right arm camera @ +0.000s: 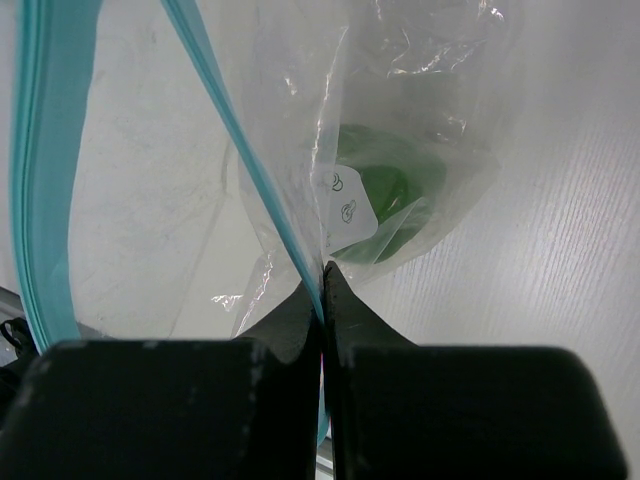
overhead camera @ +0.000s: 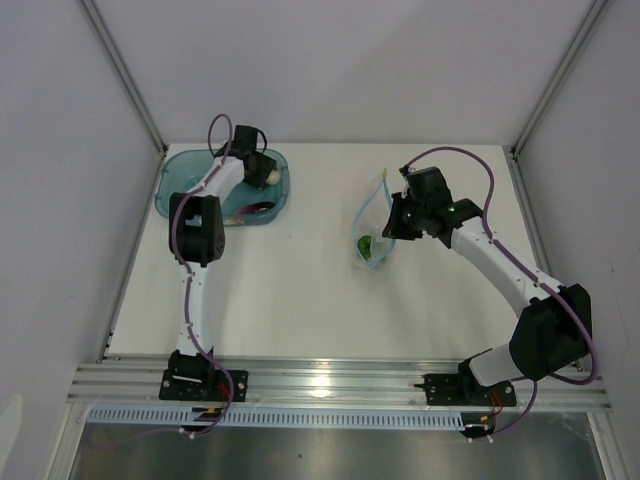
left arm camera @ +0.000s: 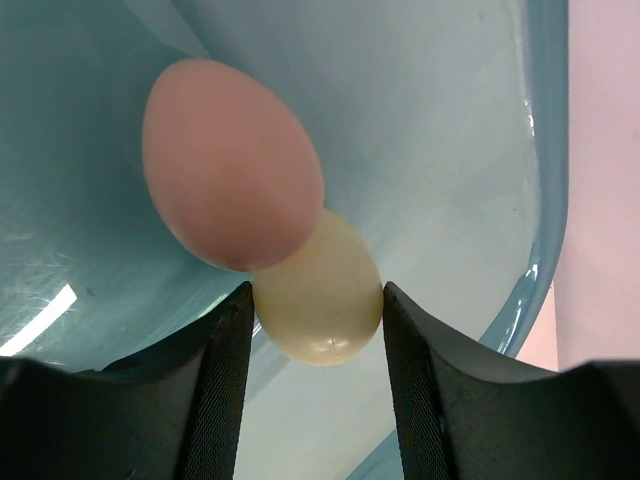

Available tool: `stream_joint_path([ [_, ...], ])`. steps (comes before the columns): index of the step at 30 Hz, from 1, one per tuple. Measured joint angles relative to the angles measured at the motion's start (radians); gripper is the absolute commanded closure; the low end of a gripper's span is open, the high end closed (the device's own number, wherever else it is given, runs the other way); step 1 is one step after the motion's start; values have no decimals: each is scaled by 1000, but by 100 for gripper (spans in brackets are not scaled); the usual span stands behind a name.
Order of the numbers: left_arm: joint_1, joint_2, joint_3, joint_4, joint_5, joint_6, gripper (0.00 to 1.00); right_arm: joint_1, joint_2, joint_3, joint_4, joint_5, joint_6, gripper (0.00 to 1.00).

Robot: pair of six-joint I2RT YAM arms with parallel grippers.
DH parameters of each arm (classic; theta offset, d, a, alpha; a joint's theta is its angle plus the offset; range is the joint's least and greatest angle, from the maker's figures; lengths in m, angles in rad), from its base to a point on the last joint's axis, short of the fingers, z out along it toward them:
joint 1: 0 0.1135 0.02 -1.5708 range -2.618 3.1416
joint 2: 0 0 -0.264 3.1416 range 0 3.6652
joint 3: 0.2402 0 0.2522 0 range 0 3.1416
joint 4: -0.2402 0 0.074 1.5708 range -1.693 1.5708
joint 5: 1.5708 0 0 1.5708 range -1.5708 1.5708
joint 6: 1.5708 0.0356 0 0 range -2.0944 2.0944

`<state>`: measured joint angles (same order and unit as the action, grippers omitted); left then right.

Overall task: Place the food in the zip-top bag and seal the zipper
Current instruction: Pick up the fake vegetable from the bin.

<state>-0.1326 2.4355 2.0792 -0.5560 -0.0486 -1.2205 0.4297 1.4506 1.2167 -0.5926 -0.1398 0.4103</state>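
We have the left gripper inside the teal tub, its jaws pressed against both flanks of the cream egg. That egg lies on the tub floor, touching the pink egg just beyond it. We judge it light, hard and smooth, so it could squirt out of a loose grip; it is best taken across its widest middle, where the jaws sit now. The eggplant lies at the tub's near side. Well to the right of the tub, the right gripper is pinching the zipper of the zip-top bag, whose mouth gapes, with the green pepper inside. The bag looks thin, floppy and slippery, so we think the stiffer strip is the sound place to hold it
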Motion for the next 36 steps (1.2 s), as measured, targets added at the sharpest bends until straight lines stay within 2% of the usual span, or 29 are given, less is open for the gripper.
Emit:
stream_joint_path([
  [4,0,0,1,0,0,2,69,0,0,0,0,0,0,100],
  [5,0,0,1,0,0,2,76,0,0,0,0,0,0,100],
  [11,0,-3,-19,29,6,5,99,0,0,0,0,0,0,100],
  [23,0,-97,-235,205,58,36,99,0,0,-17,11,-4,7,100],
  [29,0,-177,-359,232,64,49,99,0,-2,-27,24,-4,8,100],
  [36,0,-235,-418,218,60,75,99,0,-5,-39,30,-4,8,100],
])
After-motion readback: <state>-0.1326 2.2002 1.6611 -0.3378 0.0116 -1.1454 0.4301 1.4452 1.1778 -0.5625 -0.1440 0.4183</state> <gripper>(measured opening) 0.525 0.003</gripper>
